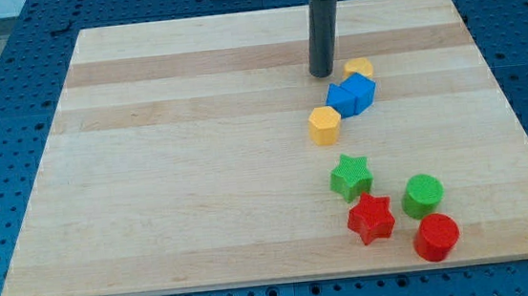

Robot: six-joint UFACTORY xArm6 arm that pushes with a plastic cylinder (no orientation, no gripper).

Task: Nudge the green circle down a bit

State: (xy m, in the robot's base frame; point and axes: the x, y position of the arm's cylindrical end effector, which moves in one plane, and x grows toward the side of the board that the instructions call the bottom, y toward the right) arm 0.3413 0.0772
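Note:
The green circle (423,194) lies on the wooden board (199,173) at the lower right, just above the red circle (437,236) and right of the red star (371,218). A green star (351,176) lies up and left of the red star. My tip (322,73) rests on the board near the view's top, well above the green circle and far from it. It stands just left of a yellow block (359,67) and above the blue block (351,94).
A yellow hexagon (324,124) lies below and left of the blue block. The board's bottom edge runs close to the red circle. A blue perforated table (12,112) surrounds the board.

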